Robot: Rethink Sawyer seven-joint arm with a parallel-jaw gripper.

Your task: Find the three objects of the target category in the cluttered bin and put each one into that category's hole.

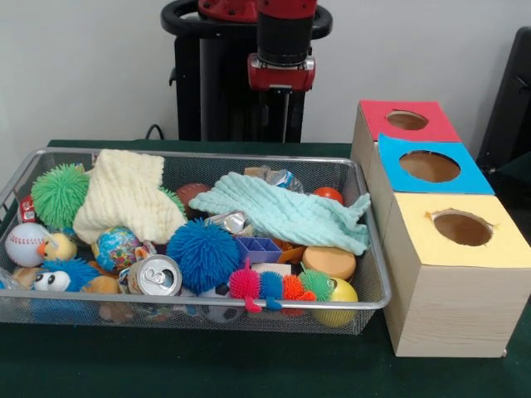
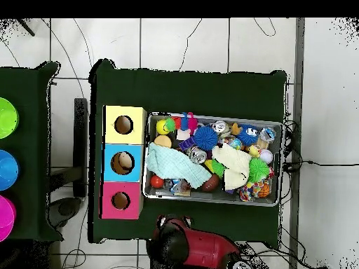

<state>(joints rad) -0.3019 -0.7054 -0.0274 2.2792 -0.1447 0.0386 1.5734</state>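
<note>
The silver wire-mesh bin (image 1: 207,154) lies on the green table, full of clutter; it also shows in the overhead view (image 2: 217,202). In it lie a cream cloth (image 1: 124,195), a mint cloth (image 1: 282,211), a blue spiky ball (image 1: 203,253), a green spiky ball (image 1: 60,195), a soda can (image 1: 156,275), a baseball (image 1: 26,243) and a yellow ball (image 1: 336,298). The blue-topped box's round hole (image 1: 430,166) is to the bin's right, the middle box of three (image 2: 124,162). My gripper (image 1: 285,124) hangs behind the bin's far rim, above the table, holding nothing that I can see.
A red-topped box (image 1: 406,120) and a yellow-topped box (image 1: 462,228) flank the blue one, each with a round hole. The robot's black pedestal (image 1: 216,91) stands behind the bin. Green, blue and pink bowls (image 2: 5,169) sit on a side table in the overhead view.
</note>
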